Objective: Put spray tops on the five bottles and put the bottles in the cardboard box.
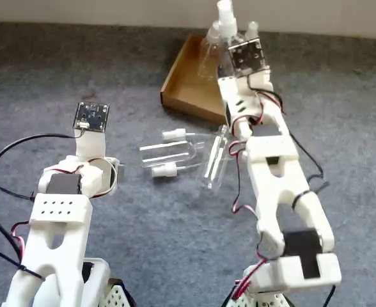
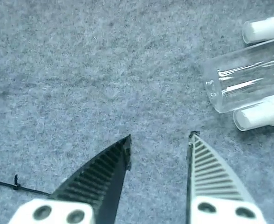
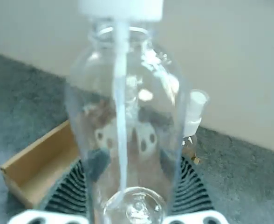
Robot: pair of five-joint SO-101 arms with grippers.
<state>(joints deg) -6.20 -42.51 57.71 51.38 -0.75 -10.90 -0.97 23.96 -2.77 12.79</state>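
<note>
A clear bottle [image 3: 127, 107] sat clamped in the right gripper [image 3: 127, 191], spray top [image 3: 120, 7] at its neck, dip tube inside; cardboard box [image 3: 37, 163] beyond at eight o'clock, second nozzle [image 3: 194, 109] at two.

Left gripper [image 2: 160, 136]: black fingers [image 2: 102, 179], ribbed pattern. Ahead of it: mottled grey carpet [image 2: 81, 70], clear lying bottle [image 2: 249, 79], white loose spray tops [image 2: 263, 29]. Right gripper [image 3: 127, 182]: dark ribbed pads [image 3: 65, 189]; between them clear held bottle [image 3: 127, 116], white spray top [image 3: 120, 7], whitish tube. Beyond it: brown cardboard box [image 3: 39, 163], cream wall [image 3: 230, 56]. Arms [image 1: 284, 173] white.
</note>
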